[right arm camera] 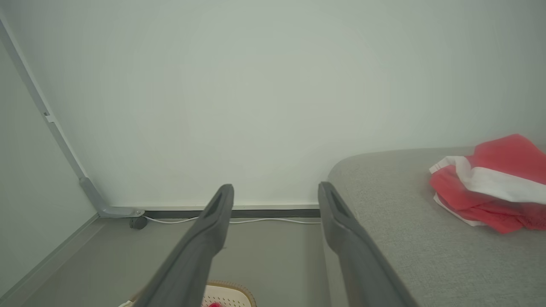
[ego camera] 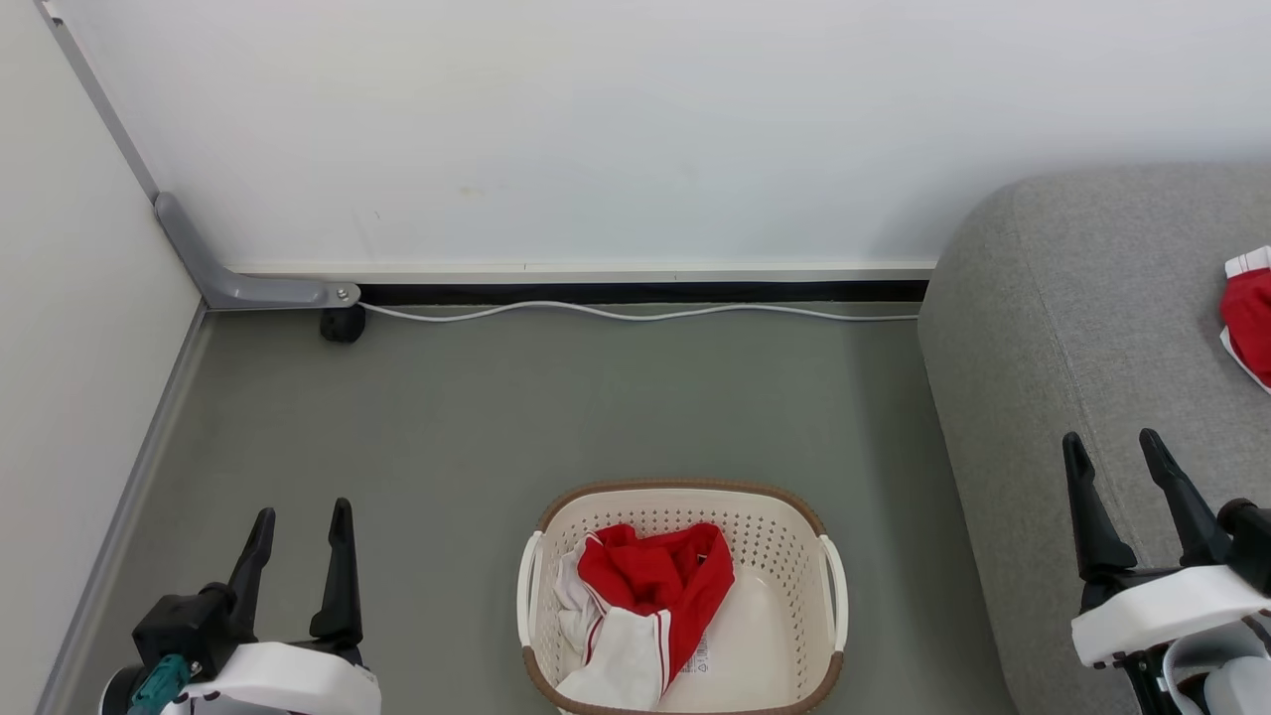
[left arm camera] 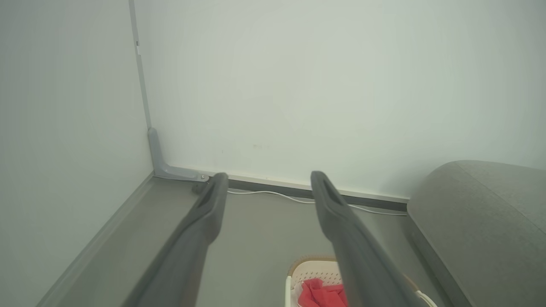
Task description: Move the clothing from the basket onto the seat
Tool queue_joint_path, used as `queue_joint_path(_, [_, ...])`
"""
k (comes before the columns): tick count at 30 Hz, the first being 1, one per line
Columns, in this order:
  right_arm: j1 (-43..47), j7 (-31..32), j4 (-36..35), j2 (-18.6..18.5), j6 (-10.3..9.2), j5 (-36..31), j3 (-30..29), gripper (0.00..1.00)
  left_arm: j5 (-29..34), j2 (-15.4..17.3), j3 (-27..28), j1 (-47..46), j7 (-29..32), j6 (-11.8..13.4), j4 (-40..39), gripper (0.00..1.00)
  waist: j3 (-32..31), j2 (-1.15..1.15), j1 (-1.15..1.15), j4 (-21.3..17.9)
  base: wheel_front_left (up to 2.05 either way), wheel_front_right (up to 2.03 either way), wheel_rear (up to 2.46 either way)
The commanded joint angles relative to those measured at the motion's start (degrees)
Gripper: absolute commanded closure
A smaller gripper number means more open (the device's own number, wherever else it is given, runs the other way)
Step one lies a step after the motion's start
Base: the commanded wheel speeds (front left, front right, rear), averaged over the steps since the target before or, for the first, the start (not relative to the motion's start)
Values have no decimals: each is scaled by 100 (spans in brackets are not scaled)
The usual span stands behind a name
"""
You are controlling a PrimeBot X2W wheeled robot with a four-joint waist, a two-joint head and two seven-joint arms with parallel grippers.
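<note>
One seat [ego camera: 1072, 328], a long grey sofa with a rounded end, is the biggest thing here. It takes up the robot's right side and backs onto the white wall [ego camera: 635, 129]. One basket [ego camera: 685, 489] stands on the grey floor [ego camera: 447, 427] just left of the sofa, not touching it, low and straight ahead between the two arms.

There are two heaps of clothing. The nearer heap [ego camera: 650, 586] lies in the basket, a crumpled red piece over a white panel with red stripes; whether that is one garment or two I cannot tell. The farther heap [ego camera: 1249, 318], red with white trim, lies on the seat, where it belongs. The nearer heap crowds the left half of the basket, leaving the bottom bare on the right, where one label sticker [ego camera: 698, 657] shows. Its long line runs slantwise, with the red end far and right and the white end near and left.

Both sets of jaws are spread wide and hold nothing. The left jaws, fingers [ego camera: 341, 566] pointing out over the floor, stand left of the basket. The right jaws, fingers [ego camera: 1092, 516] likewise level, hang over the seat's left side. The nearer heap lies forward, inward and below both. I'd judge the left arm the closer, since the cloth bunches toward that side. The right arm is closer to the seat, where the cloth must go.
</note>
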Motion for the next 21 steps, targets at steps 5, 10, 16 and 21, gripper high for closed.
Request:
queue_joint_path(5, [57, -60, -290, -11, 23, -107, 67, 0, -68, 62, 110, 43, -36, 12, -370, 0, -3, 0, 0, -3, 0, 0, 0])
queue_joint_path(10, [84, -60, -292, 41, 23, -153, 17, 0, -77, 62, -21, 77, -36, 29, -444, 0, 6, 0, 0, -18, 0, 0, 0])
queue_joint_path(16, [51, -60, -294, 89, 23, -194, 18, 0, -105, 61, -104, 64, -36, 58, -464, 0, 29, 0, 0, -70, 0, 0, 0])
queue_joint_path(21, [31, -60, -270, 87, 23, -188, 32, 0, -123, 61, -137, 60, -36, 80, -461, 0, 38, 0, 0, -98, 0, 0, 0])
